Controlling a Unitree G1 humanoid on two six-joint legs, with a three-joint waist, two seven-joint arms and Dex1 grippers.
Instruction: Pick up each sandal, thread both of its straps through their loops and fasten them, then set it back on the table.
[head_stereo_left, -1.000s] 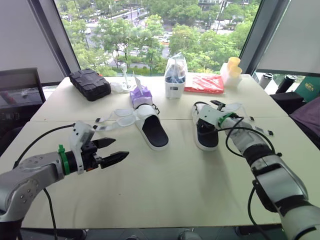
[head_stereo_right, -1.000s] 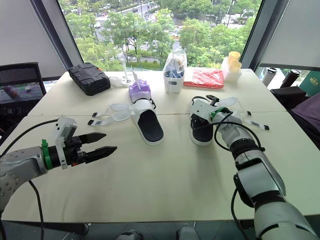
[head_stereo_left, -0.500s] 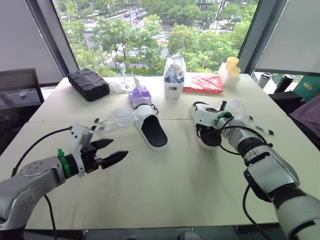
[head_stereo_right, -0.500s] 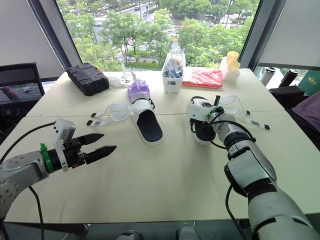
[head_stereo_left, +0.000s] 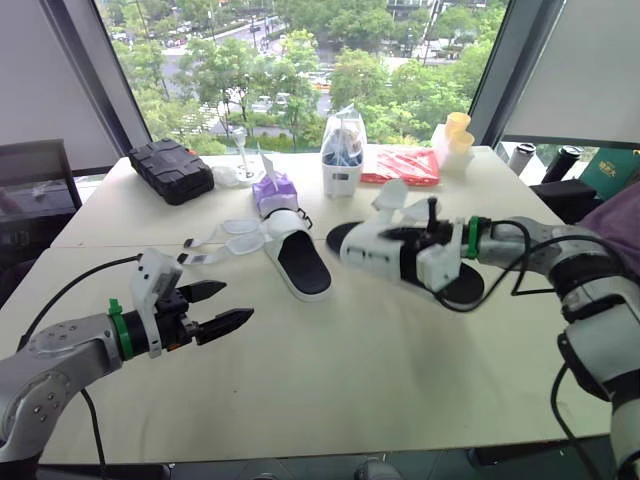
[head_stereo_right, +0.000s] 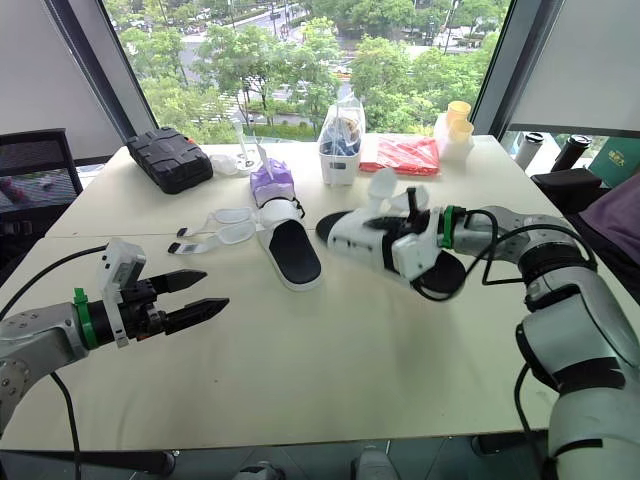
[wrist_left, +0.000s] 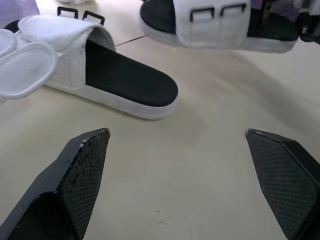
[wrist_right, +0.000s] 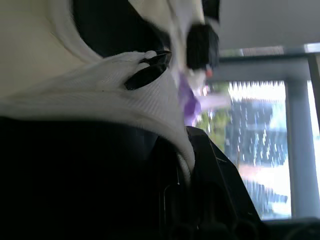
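My right gripper (head_stereo_left: 422, 240) is shut on the upper of a white sandal with a black footbed (head_stereo_left: 385, 250) and holds it above the middle of the table, toe pointing left. Its loose straps (head_stereo_left: 392, 194) stick up behind it. In the right wrist view the sandal's white band (wrist_right: 100, 95) lies against the fingers. The second sandal (head_stereo_left: 297, 258) lies flat on the table with its straps (head_stereo_left: 232, 234) spread open to the left. My left gripper (head_stereo_left: 233, 303) hovers open and empty near the front left of the table. The left wrist view has both sandals (wrist_left: 117, 75) (wrist_left: 220, 27) beyond its fingers (wrist_left: 82, 165).
Along the table's far side stand a black case (head_stereo_left: 170, 168), a purple tissue box (head_stereo_left: 274, 188), a white container under a plastic bag (head_stereo_left: 342, 158), a red packet (head_stereo_left: 405, 166) and yellow cups (head_stereo_left: 455, 134). A black cable (head_stereo_left: 510, 285) loops off my right arm.
My right gripper has shut on the right-hand sandal, lifted it off the table and swung it left toward the middle. The left gripper has stayed open in about the same place.
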